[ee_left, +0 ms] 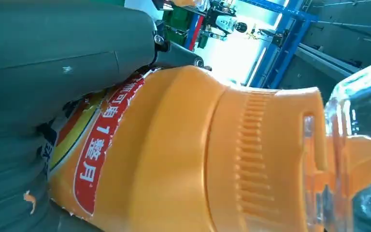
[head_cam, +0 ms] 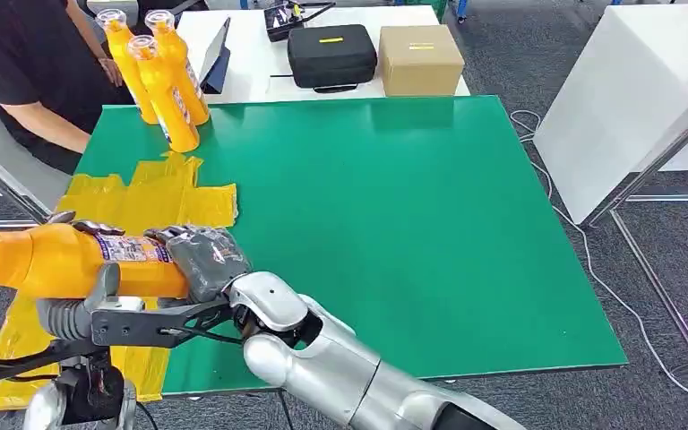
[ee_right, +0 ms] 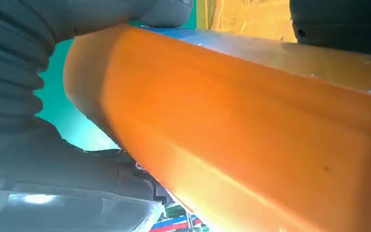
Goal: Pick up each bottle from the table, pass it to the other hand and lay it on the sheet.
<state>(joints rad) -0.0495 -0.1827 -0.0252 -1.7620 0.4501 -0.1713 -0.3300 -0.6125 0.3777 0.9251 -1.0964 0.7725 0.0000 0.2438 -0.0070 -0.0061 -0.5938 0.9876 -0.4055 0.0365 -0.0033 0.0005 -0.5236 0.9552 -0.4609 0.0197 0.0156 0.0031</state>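
Note:
An orange bottle [head_cam: 54, 260] with a printed label lies level in the air over the table's near left corner, above the yellow sheet [head_cam: 157, 193]. My right hand [head_cam: 204, 260] grips its base end, the silver arm crossing in from the lower right. My left hand [head_cam: 98, 305] holds the bottle's middle from below, its thumb up the front and dark fingers over the top. In the left wrist view the bottle [ee_left: 174, 159] shows its shoulder and clear cap beside my left hand [ee_left: 53, 63]. In the right wrist view my right hand [ee_right: 24, 145] wraps the bottle's body [ee_right: 251, 145].
Three more orange bottles [head_cam: 166, 81] stand at the far left corner of the green table [head_cam: 412, 224]. A person in black [head_cam: 27, 81] sits beyond that corner. Behind are a black case [head_cam: 331, 55] and a cardboard box [head_cam: 419, 59] on a white table.

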